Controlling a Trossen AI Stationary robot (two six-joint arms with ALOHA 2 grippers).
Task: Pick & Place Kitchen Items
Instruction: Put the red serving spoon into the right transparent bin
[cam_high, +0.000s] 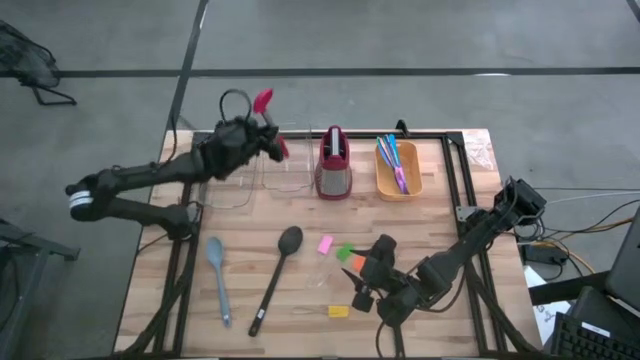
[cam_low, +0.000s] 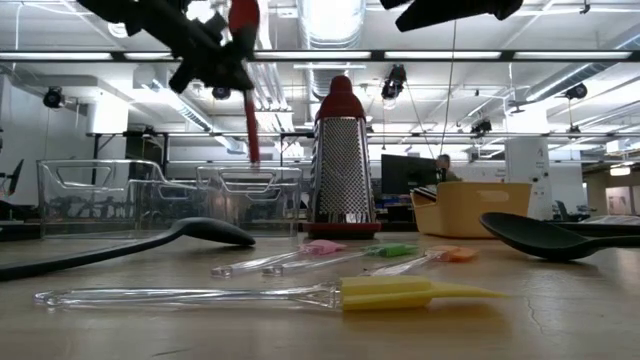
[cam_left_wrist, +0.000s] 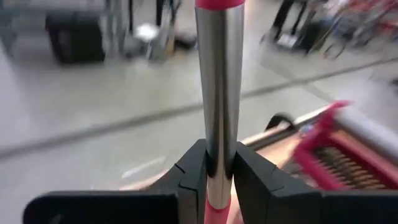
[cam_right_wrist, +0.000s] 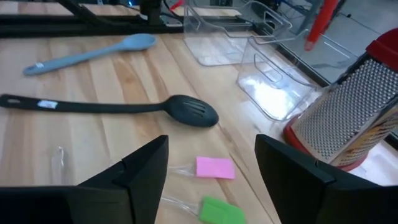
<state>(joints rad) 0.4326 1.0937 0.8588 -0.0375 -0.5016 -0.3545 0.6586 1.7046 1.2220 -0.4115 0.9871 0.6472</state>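
My left gripper (cam_high: 268, 138) is raised over the clear bins at the table's far left and is shut on a red spoon with a silver shaft (cam_low: 246, 90). The spoon stands nearly upright, its red head (cam_high: 263, 98) uppermost. My right gripper (cam_high: 365, 275) hovers open near the table's front right, above the small green-headed brush (cam_right_wrist: 221, 210) and close to the pink-headed brush (cam_right_wrist: 215, 167). An orange-headed brush (cam_high: 355, 263) and a yellow-headed brush (cam_high: 338, 311) lie nearby. The black spoon (cam_high: 275, 280) and grey-blue spoon (cam_high: 217, 275) lie flat on the table. My left gripper pinches the spoon's silver shaft (cam_left_wrist: 217, 140) between its two fingers (cam_left_wrist: 191, 180), which lie across the shaft. The fingers come nearly level from the table's left. The spoon is lifted clear and nearly upright, and its red lower end (cam_low: 254, 140) hangs over the clear bins.
Two clear bins (cam_high: 258, 172) stand at the far left, the red-and-grey grater (cam_high: 333, 165) stands beside them, and an orange bin (cam_high: 398, 170) with thin blue and pink cutlery is at the far right. Bare wood lies between the spoons and the front edge.
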